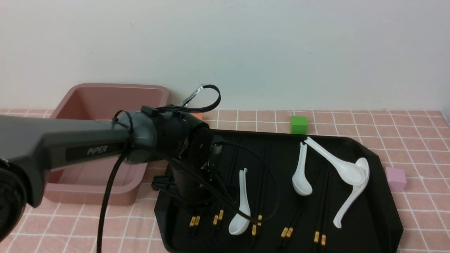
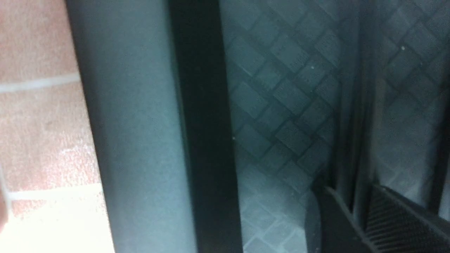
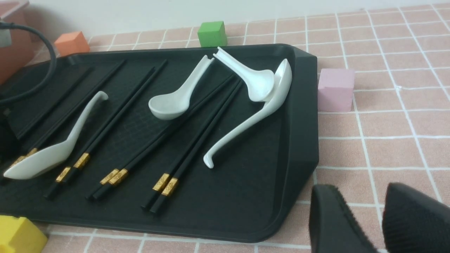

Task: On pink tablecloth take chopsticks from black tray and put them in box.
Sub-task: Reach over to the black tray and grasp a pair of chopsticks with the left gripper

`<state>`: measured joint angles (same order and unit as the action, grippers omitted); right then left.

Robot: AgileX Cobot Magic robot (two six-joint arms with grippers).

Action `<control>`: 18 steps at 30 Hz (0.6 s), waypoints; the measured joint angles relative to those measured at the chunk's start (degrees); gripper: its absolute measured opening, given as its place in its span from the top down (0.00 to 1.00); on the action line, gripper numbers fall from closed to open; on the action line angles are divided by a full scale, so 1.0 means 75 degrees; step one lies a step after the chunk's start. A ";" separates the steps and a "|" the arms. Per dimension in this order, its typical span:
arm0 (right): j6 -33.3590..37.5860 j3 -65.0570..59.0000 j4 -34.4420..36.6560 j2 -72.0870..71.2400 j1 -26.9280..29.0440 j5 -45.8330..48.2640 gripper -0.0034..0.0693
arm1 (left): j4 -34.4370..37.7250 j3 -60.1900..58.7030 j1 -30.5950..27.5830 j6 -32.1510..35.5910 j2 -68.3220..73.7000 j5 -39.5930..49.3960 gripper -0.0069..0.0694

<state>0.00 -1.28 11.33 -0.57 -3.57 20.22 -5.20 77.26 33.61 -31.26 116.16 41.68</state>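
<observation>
- Front view: taken from the robot's own side, between the arms. It faces forward and slightly downward over the pink tablecloth (image 1: 404,133) to the wall (image 1: 281,52). The left arm (image 1: 70,147) crowds the near left.
- Left wrist view: set very close to the black tray (image 2: 281,88), facing its patterned floor and rim, with a strip of pink tablecloth beside.
- Right wrist view: low, by the tray's near right corner, facing obliquely across it toward the wall.
- Shared field: front and right wrist views both include the tray, the green cube (image 1: 299,124) and the pale pink cube (image 1: 396,178).
</observation>
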 joint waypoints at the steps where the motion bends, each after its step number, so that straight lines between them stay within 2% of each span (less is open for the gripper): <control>1: 0.0000 0.0000 0.0000 0.0000 0.0000 0.0000 0.62 | -0.0031 0.0006 0.0000 -0.0088 0.0017 0.0009 0.70; 12: 0.0000 0.0000 0.0000 0.0000 0.0000 0.0000 0.62 | -0.0060 -0.0002 0.0008 -0.0190 -0.0111 0.0082 0.75; 18: 0.0000 0.0000 0.0000 0.0000 0.0000 0.0000 0.62 | -0.0032 -0.0095 0.0091 0.0099 -0.1382 0.0274 0.75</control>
<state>0.00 -1.28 11.33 -0.57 -3.57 20.22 -5.44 76.55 34.30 -30.52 105.80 43.74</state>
